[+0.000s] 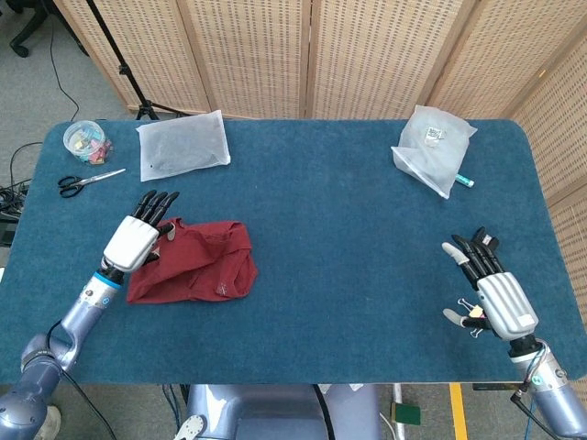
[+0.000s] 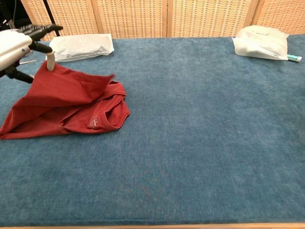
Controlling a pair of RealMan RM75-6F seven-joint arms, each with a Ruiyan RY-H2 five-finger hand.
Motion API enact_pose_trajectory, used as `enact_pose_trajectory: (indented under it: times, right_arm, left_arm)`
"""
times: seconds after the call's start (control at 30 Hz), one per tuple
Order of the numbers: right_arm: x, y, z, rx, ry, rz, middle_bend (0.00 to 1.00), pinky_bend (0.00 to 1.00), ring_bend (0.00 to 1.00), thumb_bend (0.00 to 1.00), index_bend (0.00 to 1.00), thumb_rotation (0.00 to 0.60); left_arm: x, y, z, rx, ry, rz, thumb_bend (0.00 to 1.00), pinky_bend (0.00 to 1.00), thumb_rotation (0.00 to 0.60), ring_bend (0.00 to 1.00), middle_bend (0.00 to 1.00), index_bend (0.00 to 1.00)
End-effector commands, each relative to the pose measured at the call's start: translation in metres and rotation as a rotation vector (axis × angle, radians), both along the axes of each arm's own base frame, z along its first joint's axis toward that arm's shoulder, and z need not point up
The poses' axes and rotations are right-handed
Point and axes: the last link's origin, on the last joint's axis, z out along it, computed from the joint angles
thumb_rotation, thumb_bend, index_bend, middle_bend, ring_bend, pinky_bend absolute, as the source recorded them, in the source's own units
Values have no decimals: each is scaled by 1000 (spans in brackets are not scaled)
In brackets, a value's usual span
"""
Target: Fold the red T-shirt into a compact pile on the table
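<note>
The red T-shirt lies crumpled at the left front of the blue table. My left hand is over its far left edge and pinches a flap of the cloth. In the chest view that flap of the shirt is pulled up taut to the left hand, above the table. My right hand hovers near the right front corner, fingers spread, holding nothing. It does not show in the chest view.
A clear plastic bag lies at the back left and a white bag with a teal pen at the back right. Scissors and a small tub sit at the far left. A small clip lies by my right hand.
</note>
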Motion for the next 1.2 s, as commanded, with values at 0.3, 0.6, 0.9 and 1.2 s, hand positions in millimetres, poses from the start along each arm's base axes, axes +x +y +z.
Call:
enact_pose_trajectory:
  times: [0.3, 0.6, 0.9, 1.2]
  right_arm:
    - [1, 2, 1, 1, -2, 2, 0, 0, 0, 0, 0, 600]
    - [0, 3, 4, -2, -12, -1, 0, 0, 0, 0, 0, 600]
    - [0, 4, 4, -1, -13, -1, 0, 0, 0, 0, 0, 600]
    - [0, 4, 4, 1, -10, -1, 0, 0, 0, 0, 0, 600]
  left_arm:
    - [52, -13, -18, 35, 100, -313, 441, 0, 600, 0, 0, 678]
    - [64, -30, -48, -40, 147, -390, 362, 0, 600, 0, 0, 666]
    - [58, -43, -55, -108, 144, -404, 38, 0, 600, 0, 0, 15]
    - [53, -61, -54, -170, 42, -391, 0, 0, 600, 0, 0, 0]
